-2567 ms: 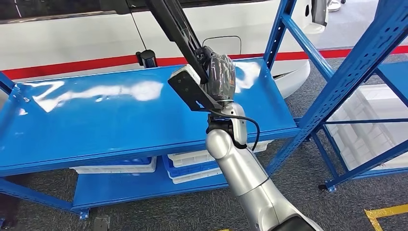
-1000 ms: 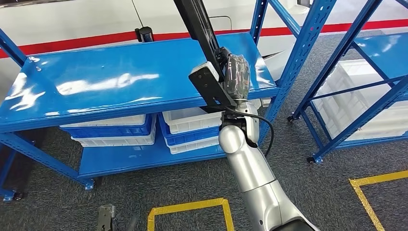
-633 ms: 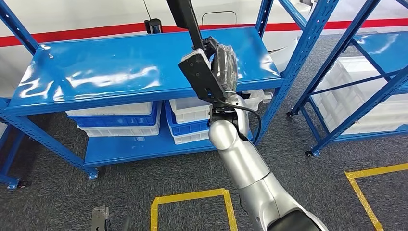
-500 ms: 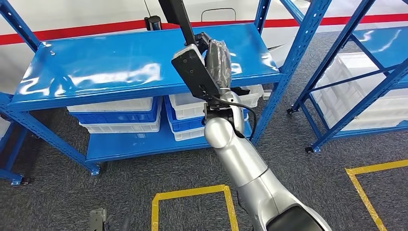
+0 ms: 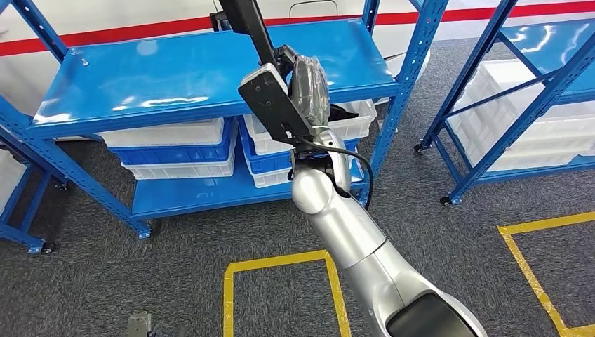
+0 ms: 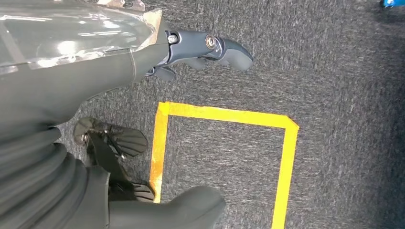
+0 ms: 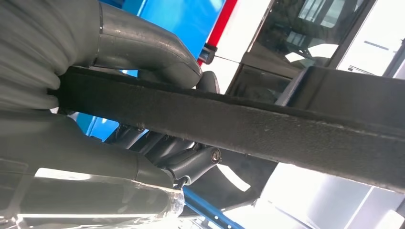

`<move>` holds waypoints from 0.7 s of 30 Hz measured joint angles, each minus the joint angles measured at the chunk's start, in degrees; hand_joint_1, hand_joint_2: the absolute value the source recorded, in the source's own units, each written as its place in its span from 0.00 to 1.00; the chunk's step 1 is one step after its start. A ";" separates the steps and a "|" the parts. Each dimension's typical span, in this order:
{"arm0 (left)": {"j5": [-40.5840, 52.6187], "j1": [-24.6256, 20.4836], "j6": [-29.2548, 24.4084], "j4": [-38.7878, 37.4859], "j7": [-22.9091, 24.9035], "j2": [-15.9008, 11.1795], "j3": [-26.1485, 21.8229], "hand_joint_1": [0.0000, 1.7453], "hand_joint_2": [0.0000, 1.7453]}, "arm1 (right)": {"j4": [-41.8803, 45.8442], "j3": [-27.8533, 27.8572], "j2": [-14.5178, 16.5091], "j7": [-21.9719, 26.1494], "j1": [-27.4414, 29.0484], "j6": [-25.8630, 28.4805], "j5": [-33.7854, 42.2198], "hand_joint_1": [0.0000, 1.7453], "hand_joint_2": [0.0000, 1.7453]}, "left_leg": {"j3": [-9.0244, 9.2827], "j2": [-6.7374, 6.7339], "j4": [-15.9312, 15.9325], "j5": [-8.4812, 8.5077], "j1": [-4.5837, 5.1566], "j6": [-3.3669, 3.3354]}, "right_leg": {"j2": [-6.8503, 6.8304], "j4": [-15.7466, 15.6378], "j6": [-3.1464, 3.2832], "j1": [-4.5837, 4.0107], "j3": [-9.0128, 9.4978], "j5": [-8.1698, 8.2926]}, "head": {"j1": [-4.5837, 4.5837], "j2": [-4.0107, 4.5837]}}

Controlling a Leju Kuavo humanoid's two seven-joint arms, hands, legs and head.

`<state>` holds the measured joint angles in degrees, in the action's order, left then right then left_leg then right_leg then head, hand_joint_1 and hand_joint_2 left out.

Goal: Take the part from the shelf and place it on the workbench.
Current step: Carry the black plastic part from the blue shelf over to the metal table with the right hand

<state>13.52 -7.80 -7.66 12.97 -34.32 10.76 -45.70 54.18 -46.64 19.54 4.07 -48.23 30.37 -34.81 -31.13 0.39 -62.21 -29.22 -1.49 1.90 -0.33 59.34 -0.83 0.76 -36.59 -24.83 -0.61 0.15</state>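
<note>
Head view: the silver right arm [image 5: 351, 232] rises from the lower edge, and its right hand [image 5: 309, 88], wrapped in clear plastic film, is clenched around a long flat black bar-shaped part [image 5: 247, 21] that runs up past the top edge.
Part: held in the air in front of the front edge of the glossy blue metal shelf [image 5: 175, 67], off its top deck, slanting up over it.
Shelf: blue uprights with punched holes; white and blue plastic crates [image 5: 175, 144] are stacked on its lower deck, set back from the front edge.
Second rack: a blue metal rack [image 5: 519, 77] stands well apart, toward the right edge, with white plastic crates [image 5: 523, 133] inside.
Floor: dark grey carpet [image 5: 84, 281] marked with yellow tape outlines [image 5: 281, 263].
Room: a white vehicle with a red stripe [image 5: 119, 31] stands behind the shelf.
Right wrist view: the grey thumb [image 7: 143, 52] lies over the rough black part [image 7: 239, 129] while darker fingers [image 7: 191, 162] curl under it; a window frame shows beyond.
Left wrist view: the left hand [image 6: 157, 52] hangs over the carpet and a yellow tape rectangle [image 6: 286, 143], released, fingers apart and holding nothing.
</note>
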 joint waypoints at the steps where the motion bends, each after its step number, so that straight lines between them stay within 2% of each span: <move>1: 0.02 -0.04 0.01 0.01 0.01 0.01 -0.03 0.00 1.00 | 0.00 0.03 0.00 0.00 -0.03 -0.07 -0.27 1.00 1.00 | 1.01 0.12 1.98 -1.13 0.22 -0.26 | -0.01 0.15 -0.44 -0.10 -0.36 0.43 | 0.01 0.00; 2: 0.01 -0.04 0.00 0.01 0.01 0.02 -0.06 0.00 1.00 | 0.00 0.06 -0.01 0.00 -0.06 -0.22 -0.57 1.00 1.00 | 1.36 0.20 3.04 -1.36 0.50 -0.80 | -0.01 0.15 -0.93 -0.18 -0.59 0.97 | 0.03 0.00; 3: -0.09 -0.02 -0.02 0.01 0.00 0.07 -0.11 0.00 1.00 | -0.02 0.07 -0.07 -0.01 -0.06 -0.43 -0.90 1.00 1.00 | 0.93 0.06 3.23 -1.01 0.51 -1.54 | 0.05 0.11 -1.42 -0.17 -0.96 1.37 | 0.04 0.00; 4: -0.20 0.00 -0.04 0.01 -0.01 0.08 -0.17 0.00 1.00 | -0.03 0.12 -0.11 -0.01 -0.06 -0.67 -1.16 1.00 1.00 | 0.42 -0.09 3.35 -0.37 0.57 -2.26 | 0.13 0.38 -1.65 -0.17 -1.48 1.04 | 0.02 0.00; 5: -0.33 0.01 -0.05 0.01 -0.04 0.09 -0.23 0.00 1.00 | -0.05 0.21 -0.15 -0.03 -0.05 -0.91 -1.36 1.00 1.00 | -0.23 -0.27 3.50 0.35 0.57 -3.05 | 0.20 1.19 -1.68 -0.14 -2.13 -0.02 | 0.14 0.00; 6: -0.44 0.02 -0.06 0.01 -0.08 0.07 -0.31 0.00 1.00 | -0.07 0.34 -0.19 -0.06 -0.03 -1.08 -1.54 1.00 1.00 | -1.02 -0.45 3.62 1.17 0.54 -3.69 | 0.27 3.25 -1.41 -0.13 -3.00 -2.18 | 0.27 0.00; 8: -0.53 0.05 -0.06 0.02 -0.16 -0.03 -0.40 0.00 1.00 | -0.08 0.62 -0.17 -0.10 0.01 -1.24 -1.71 1.00 1.00 | -2.83 -0.58 3.57 2.72 0.78 -4.32 | 0.28 10.23 -0.79 -0.07 -4.64 -7.20 | 0.55 0.00; 9: -0.56 0.07 -0.06 0.02 -0.19 -0.06 -0.43 0.00 1.00 | -0.08 0.75 -0.17 -0.11 0.04 -1.27 -1.75 1.00 1.00 | -3.80 -0.60 3.54 3.52 0.90 -4.42 | 0.28 13.87 -0.84 -0.06 -5.09 -8.76 | 0.59 0.00; 10: -0.57 0.08 -0.06 0.02 -0.19 -0.08 -0.44 0.00 1.00 | -0.09 0.85 -0.17 -0.13 0.07 -1.29 -1.75 1.00 1.00 | -4.73 -0.63 3.52 4.26 1.01 -4.44 | 0.28 16.10 -1.18 -0.09 -4.90 -9.02 | 0.62 0.00; 11: -0.58 0.08 -0.06 0.02 -0.19 -0.10 -0.44 0.00 1.00 | -0.10 0.93 -0.17 -0.15 0.08 -1.33 -1.75 1.00 1.00 | -5.63 -0.65 3.51 5.00 1.13 -4.43 | 0.29 16.43 -1.64 -0.15 -3.82 -8.26 | 0.66 0.00; 12: -0.58 0.08 -0.06 0.01 -0.20 -0.10 -0.44 0.00 1.00 | -0.10 1.00 -0.14 -0.16 0.07 -1.35 -1.77 1.00 1.00 | -6.49 -0.63 3.51 5.75 1.27 -4.38 | 0.29 14.84 -1.94 -0.24 -1.82 -7.10 | 0.68 0.00; 13: -0.63 0.08 -0.06 0.01 -0.20 -0.08 -0.45 0.00 1.00 | -0.10 1.04 -0.09 -0.17 0.03 -1.37 -1.80 1.00 1.00 | -7.24 -0.61 3.51 6.48 1.37 -4.30 | 0.29 11.57 -1.85 -0.40 1.05 -6.28 | 0.68 0.00; 14: -0.70 0.08 -0.06 0.01 -0.22 -0.05 -0.46 0.00 1.00 | -0.08 1.08 -0.04 -0.17 -0.02 -1.40 -1.83 1.00 1.00 | -7.87 -0.56 3.50 7.14 1.51 -4.14 | 0.27 7.25 -1.46 -0.67 4.57 -6.04 | 0.69 0.00; 15: -0.80 0.09 -0.06 0.01 -0.26 -0.02 -0.48 0.00 1.00 | -0.03 1.14 -0.01 -0.15 -0.11 -1.46 -1.87 1.00 1.00 | -8.36 -0.53 3.55 7.88 1.60 -3.90 | 0.25 2.76 -0.92 -0.91 7.60 -6.49 | 0.64 0.00; 16: -0.90 0.11 -0.06 0.01 -0.29 0.01 -0.50 0.00 1.00 | 0.01 1.23 -0.01 -0.09 -0.19 -1.55 -1.95 1.00 1.00 | -8.69 -0.54 3.80 8.70 1.57 -3.64 | 0.25 -0.57 -0.46 -1.19 9.61 -6.97 | 0.57 0.00; 17: -0.96 0.16 -0.04 0.01 -0.35 0.02 -0.57 0.00 1.00 | 0.05 1.44 -0.02 0.04 -0.22 -1.67 -2.07 1.00 1.00 | -8.94 -0.55 4.20 9.60 1.54 -3.29 | 0.25 -2.63 -0.17 -1.43 10.46 -7.10 | 0.54 0.00; 18: -1.02 0.29 -0.02 0.01 -0.42 -0.01 -0.70 0.00 1.00 | 0.05 1.79 -0.05 0.26 -0.17 -1.86 -2.31 1.00 1.00 | -9.15 -0.52 4.75 10.53 1.50 -2.92 | 0.24 -3.66 0.08 -1.32 10.12 -6.68 | 0.50 0.00; 19: -1.04 0.43 0.05 0.00 -0.49 -0.07 -0.87 0.00 1.00 | 0.03 2.22 -0.06 0.52 -0.03 -2.08 -2.67 1.00 1.00 | -9.46 -0.40 5.11 10.67 1.41 -2.57 | 0.19 -3.84 0.29 -1.12 9.64 -5.76 | 0.52 0.00; 20: -1.07 0.62 0.15 0.00 -0.56 -0.10 -1.08 0.00 1.00 | 0.00 2.77 -0.05 0.82 0.15 -2.36 -3.19 1.00 1.00 | -9.87 -0.30 4.62 9.38 1.35 -2.21 | 0.10 -4.08 0.77 -0.82 9.07 -4.81 | 0.49 0.00; 21: -1.07 0.81 0.26 0.00 -0.62 -0.14 -1.25 0.00 1.00 | -0.03 3.35 -0.05 1.12 0.38 -2.77 -3.88 1.00 1.00 | -10.41 -0.19 3.03 6.91 1.24 -1.88 | 0.01 -4.26 1.18 -0.47 8.45 -3.83 | 0.37 0.00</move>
<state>12.45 -7.00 -7.40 12.97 -34.94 10.62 -46.94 54.16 -43.29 19.49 5.19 -47.85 27.60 -38.69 -41.54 0.20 -59.18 -22.31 -0.25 0.02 -0.32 55.08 0.35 0.29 -28.14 -28.67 -0.24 0.15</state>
